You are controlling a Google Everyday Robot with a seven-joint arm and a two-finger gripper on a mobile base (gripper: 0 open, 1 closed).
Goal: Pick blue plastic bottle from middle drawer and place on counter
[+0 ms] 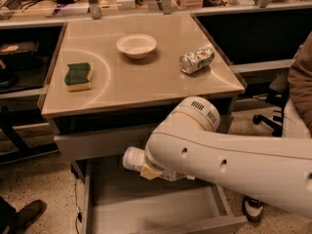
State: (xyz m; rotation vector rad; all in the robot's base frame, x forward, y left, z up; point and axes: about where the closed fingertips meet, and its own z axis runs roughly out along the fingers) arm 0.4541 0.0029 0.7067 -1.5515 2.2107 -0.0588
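Note:
The blue plastic bottle (133,159) lies sideways in the air, pale cap end to the left, above the open middle drawer (146,209). My gripper (155,171) is under the white wrist and shut on the bottle; the wrist hides most of it and the bottle's right half. The bottle hangs in front of the shut upper drawer front (100,142), below the counter's edge. The glossy tan counter (146,79) is above it.
On the counter are a white bowl (136,45), a crushed green-and-silver can (196,60) and a green-and-yellow sponge (78,75). My white arm (234,165) crosses the drawer from the right. A shoe (22,213) is at the lower left, a chair base (265,121) at the right.

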